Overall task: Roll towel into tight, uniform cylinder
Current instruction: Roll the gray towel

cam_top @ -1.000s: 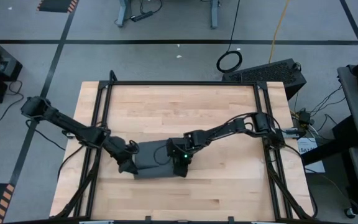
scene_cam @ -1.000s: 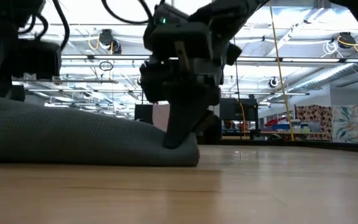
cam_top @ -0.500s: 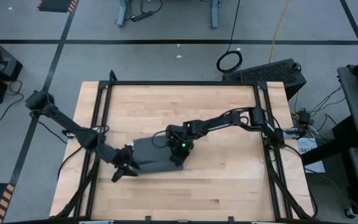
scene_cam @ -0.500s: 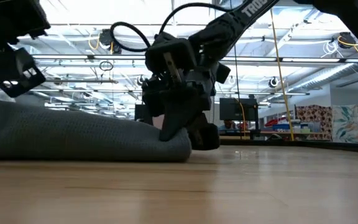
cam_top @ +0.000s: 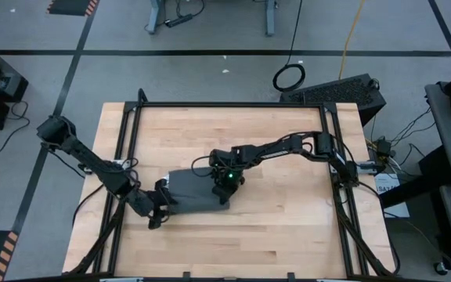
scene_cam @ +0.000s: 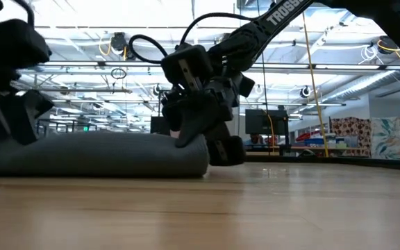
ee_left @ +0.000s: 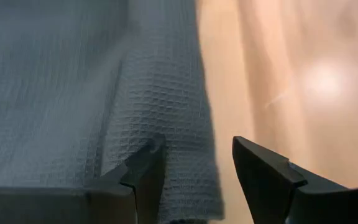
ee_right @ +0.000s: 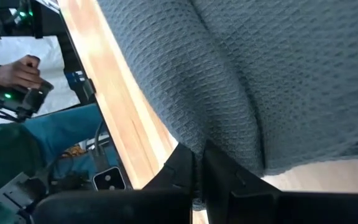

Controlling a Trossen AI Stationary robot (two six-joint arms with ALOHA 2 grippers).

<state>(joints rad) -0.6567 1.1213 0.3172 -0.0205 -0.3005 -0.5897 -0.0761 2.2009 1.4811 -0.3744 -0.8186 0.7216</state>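
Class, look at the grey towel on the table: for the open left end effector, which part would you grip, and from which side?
Probably the towel's left edge, approached from the left, angled down toward the table. The left end effector straddles that thin, flat-lying edge, so closing should pinch it.

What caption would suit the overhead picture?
Two robot arms work a folded grey towel on a wooden table, left gripper and right gripper at opposite ends.

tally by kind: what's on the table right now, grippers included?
towel: 1
grippers: 2, left gripper and right gripper, one at each end of the towel
table: 1
Total: 4
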